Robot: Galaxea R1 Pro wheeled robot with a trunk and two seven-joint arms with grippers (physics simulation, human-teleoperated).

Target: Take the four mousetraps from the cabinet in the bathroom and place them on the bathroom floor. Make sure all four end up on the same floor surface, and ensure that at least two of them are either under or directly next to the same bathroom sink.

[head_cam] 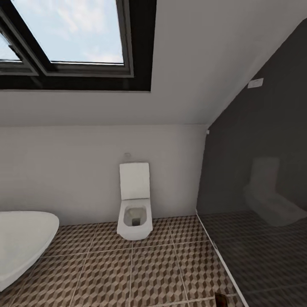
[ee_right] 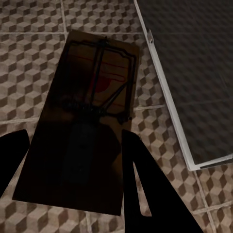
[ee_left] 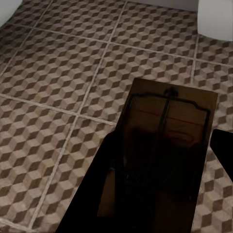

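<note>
A dark-brown mousetrap (ee_left: 167,121) with thin metal wire lies between the dark fingers of my left gripper (ee_left: 160,179), which is shut on it above the cube-patterned bathroom floor (ee_left: 58,73). A second mousetrap (ee_right: 94,87), with a red mark under its wire, is held the same way by my right gripper (ee_right: 77,170), also over the bathroom floor (ee_right: 29,58). In the head view a small dark-brown corner (head_cam: 221,298) pokes up at the lower edge. The cabinet and the bathroom sink are out of view.
A white toilet (head_cam: 135,213) stands against the far wall under a sloped ceiling with a skylight. The white bathtub (head_cam: 21,243) fills the left. A dark glass shower partition (head_cam: 256,192) with a white floor rail (ee_right: 165,97) closes off the right. Patterned tiles (head_cam: 128,268) lie between them.
</note>
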